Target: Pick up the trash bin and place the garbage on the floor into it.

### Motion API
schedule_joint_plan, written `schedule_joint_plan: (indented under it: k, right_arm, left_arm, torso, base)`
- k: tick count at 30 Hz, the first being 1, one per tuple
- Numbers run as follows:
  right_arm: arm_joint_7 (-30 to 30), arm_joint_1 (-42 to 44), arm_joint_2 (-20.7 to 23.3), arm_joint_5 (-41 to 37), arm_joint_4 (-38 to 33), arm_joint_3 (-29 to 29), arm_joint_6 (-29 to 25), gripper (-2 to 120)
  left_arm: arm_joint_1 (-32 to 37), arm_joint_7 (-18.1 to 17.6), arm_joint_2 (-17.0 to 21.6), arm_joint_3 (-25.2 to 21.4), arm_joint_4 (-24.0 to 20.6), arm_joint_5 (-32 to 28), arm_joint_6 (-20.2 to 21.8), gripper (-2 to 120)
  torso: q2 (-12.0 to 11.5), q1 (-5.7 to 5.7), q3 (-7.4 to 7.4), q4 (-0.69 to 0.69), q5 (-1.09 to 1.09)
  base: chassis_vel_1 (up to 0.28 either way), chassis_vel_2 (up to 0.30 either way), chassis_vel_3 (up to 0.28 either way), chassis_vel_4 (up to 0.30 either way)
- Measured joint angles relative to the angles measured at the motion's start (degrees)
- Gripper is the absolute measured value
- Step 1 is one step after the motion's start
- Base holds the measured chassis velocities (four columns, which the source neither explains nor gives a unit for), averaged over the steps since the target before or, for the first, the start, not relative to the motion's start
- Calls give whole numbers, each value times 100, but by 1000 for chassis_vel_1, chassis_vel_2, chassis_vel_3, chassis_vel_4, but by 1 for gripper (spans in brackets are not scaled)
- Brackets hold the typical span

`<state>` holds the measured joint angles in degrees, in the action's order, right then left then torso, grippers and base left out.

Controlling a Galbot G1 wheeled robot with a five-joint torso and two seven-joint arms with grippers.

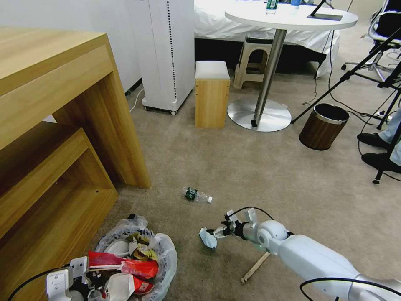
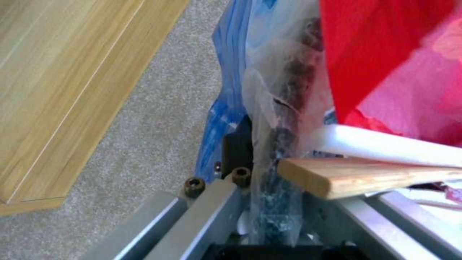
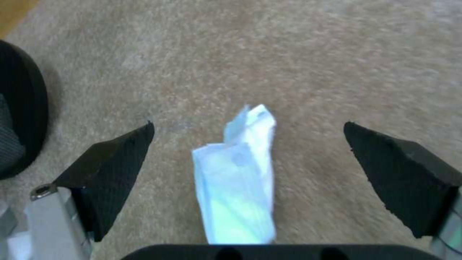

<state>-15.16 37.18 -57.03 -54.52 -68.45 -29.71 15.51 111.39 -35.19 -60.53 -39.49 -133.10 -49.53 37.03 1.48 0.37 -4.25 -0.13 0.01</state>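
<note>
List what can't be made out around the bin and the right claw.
- Trash bin: head view, frame hidden by its bag and litter; base cut off by the bottom edge.
- Bottle: head view, label too small to read.
- Wooden stick: head view, far end hidden behind the right arm.
- Paper: right wrist view, near end hidden by the open right claw's body.

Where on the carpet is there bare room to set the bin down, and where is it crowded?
Bare carpet spreads between the bottle, the round table's base and the brown bin. It is crowded near the robot: the full trash bin, held by the left gripper, sits against the wooden shelf; the right gripper, fingers open, straddles crumpled paper beside a wooden stick.
</note>
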Motion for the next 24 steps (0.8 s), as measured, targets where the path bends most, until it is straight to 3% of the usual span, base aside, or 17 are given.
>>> schedule_joint_plan:
  k: [13,24]
  right_arm:
    - [42,-309,-871,273,661,-588,-217,100]
    - [191,-57,-664,525,583,-470,-313,100]
  left_arm:
    - [-65,-16,36,-4,15,-220,16,0]
    - [-71,5,-47,67,40,-108,22,0]
  torso:
    - [0,0,0,1,-2]
    - [0,0,0,-1,1]
  base:
    - [0,0,0,0]
    - [0,0,0,0]
